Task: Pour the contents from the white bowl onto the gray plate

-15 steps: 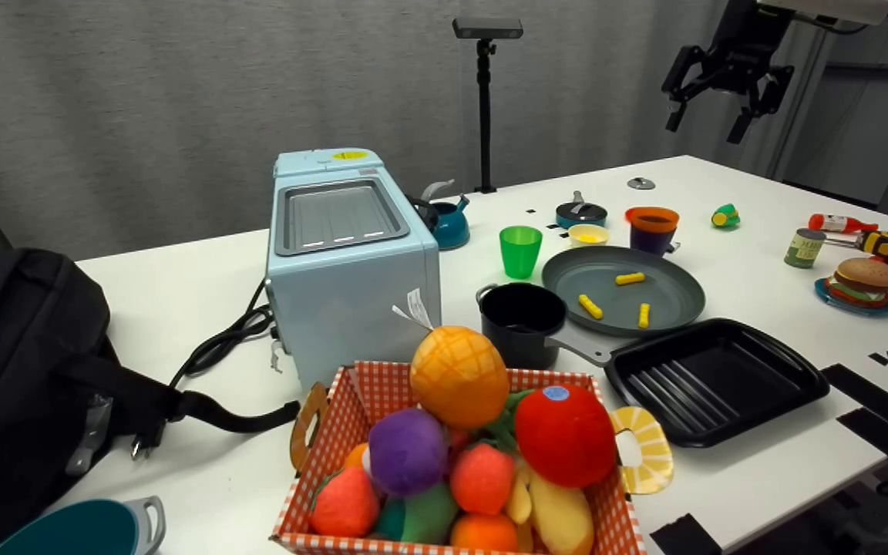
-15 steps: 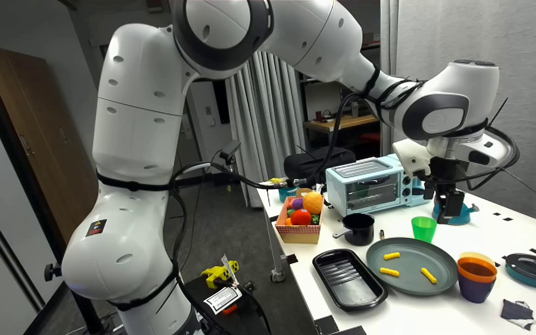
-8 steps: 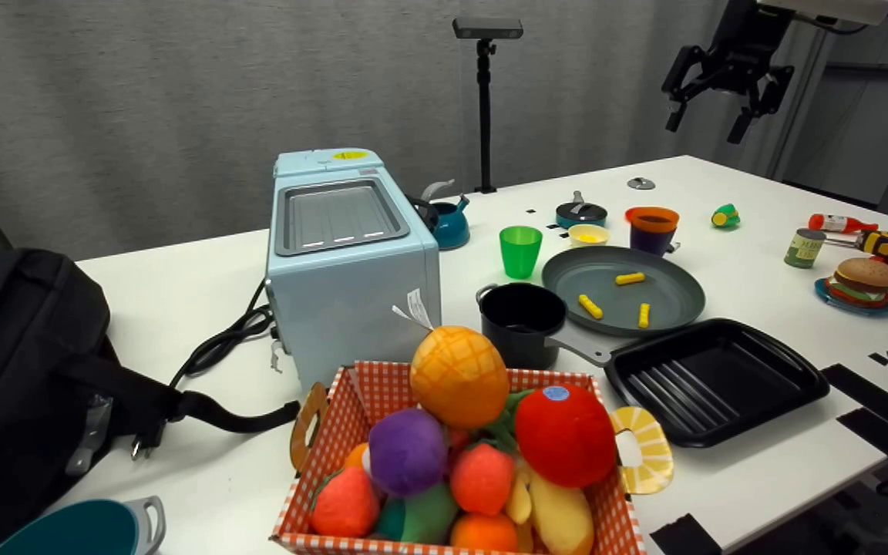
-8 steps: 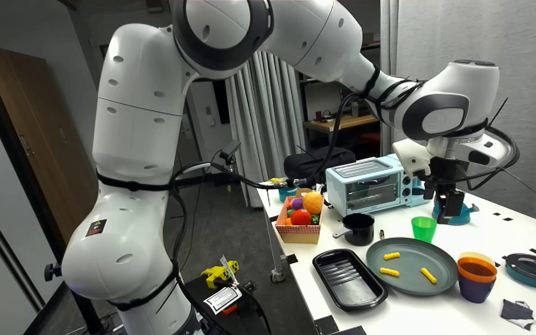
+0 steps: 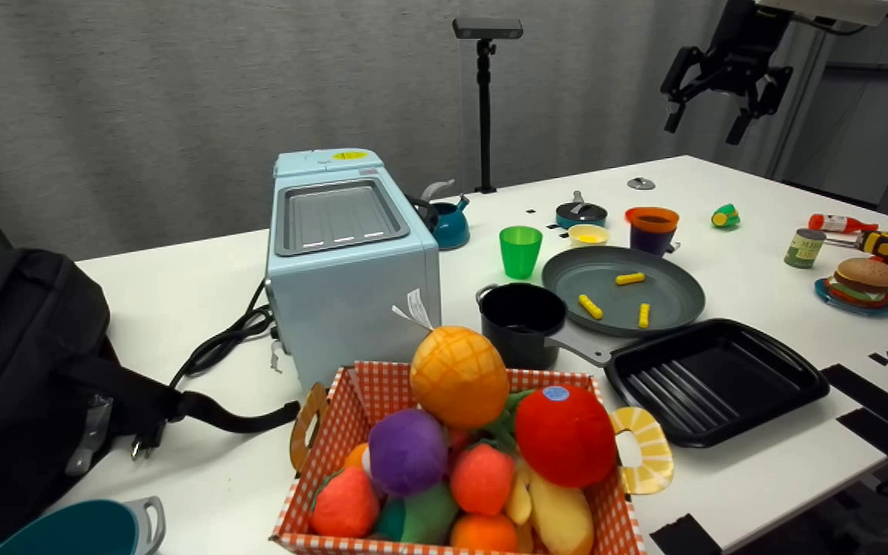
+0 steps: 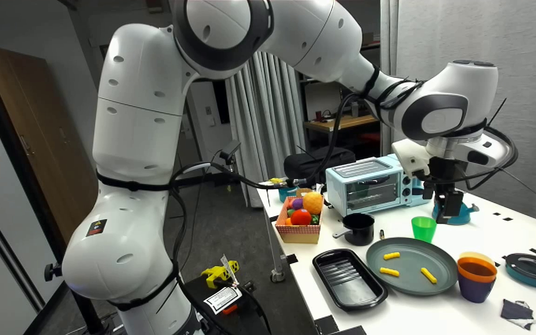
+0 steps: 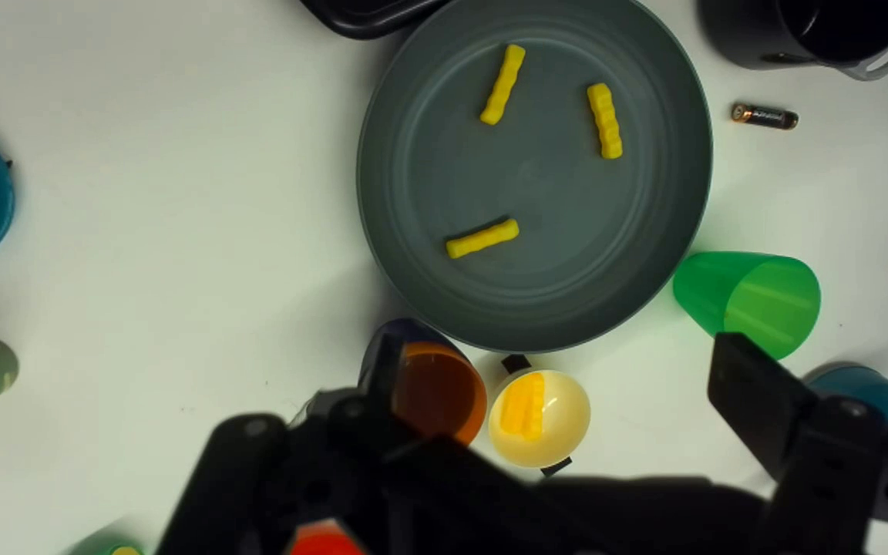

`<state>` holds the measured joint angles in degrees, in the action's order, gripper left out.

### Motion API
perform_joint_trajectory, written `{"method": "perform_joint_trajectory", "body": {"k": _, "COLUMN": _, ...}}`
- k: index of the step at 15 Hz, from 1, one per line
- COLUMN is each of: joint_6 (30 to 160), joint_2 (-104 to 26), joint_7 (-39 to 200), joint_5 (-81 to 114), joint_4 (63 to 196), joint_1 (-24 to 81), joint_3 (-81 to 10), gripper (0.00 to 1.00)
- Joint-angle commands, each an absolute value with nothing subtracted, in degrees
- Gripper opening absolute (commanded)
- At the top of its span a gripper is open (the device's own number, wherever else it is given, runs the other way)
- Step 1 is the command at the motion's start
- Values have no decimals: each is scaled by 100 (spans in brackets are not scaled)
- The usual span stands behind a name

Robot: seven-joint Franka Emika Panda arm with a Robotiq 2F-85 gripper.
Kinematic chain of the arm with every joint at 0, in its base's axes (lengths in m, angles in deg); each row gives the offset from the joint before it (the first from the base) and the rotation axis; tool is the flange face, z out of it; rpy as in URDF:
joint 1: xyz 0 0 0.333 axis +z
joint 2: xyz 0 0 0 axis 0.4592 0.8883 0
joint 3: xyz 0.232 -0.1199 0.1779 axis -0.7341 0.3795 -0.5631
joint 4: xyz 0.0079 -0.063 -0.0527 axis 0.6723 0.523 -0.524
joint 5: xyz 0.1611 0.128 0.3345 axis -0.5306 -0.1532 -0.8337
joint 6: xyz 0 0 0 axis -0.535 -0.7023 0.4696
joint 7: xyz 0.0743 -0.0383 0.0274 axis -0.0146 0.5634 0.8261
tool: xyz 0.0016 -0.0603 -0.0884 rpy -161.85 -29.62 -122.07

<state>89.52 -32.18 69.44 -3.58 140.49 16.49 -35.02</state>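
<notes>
The black gripper (image 5: 706,126) is held high above the white table (image 7: 205,270), its two fingers (image 7: 756,401) spread wide in a released state. Compared with half a second earlier, it has been shifted by only a trace; the white bowl (image 7: 567,412) and the gray plate (image 7: 544,177) are seen in the same places.

In the wrist view, the bowl is framed between the fingers, well apart from them. It is set upright on the table, small and round, its inside pale cream. A few yellow sticks (image 7: 523,407) are clustered against one side of its inner wall, too close together to be counted.

Just beside the bowl, an orange cup (image 6: 476,269) is nested in a purple cup (image 6: 475,291); whether bowl and cups touch cannot be told. Nearby, the large, low-rimmed plate is laid flat, with three yellow pieces (image 7: 482,238) scattered on it, apart from one another. Around it are placed a green cup (image 7: 771,304), a black pot (image 5: 517,351) and a black grill pan (image 5: 721,385).
</notes>
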Motion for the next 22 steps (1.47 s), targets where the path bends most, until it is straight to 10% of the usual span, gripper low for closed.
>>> {"method": "perform_joint_trajectory", "body": {"k": 1, "joint_6": 9082, "joint_2": -3059, "joint_7": 6715, "joint_5": -394, "joint_4": 13906, "joint_1": 1885, "joint_3": -3472, "gripper": 100}}
{"method": "perform_joint_trajectory", "body": {"k": 22, "joint_6": 9322, "joint_2": -825, "joint_7": 5461, "joint_5": -32, "joint_4": 11112, "joint_1": 2302, "joint_3": -3176, "gripper": 100}}
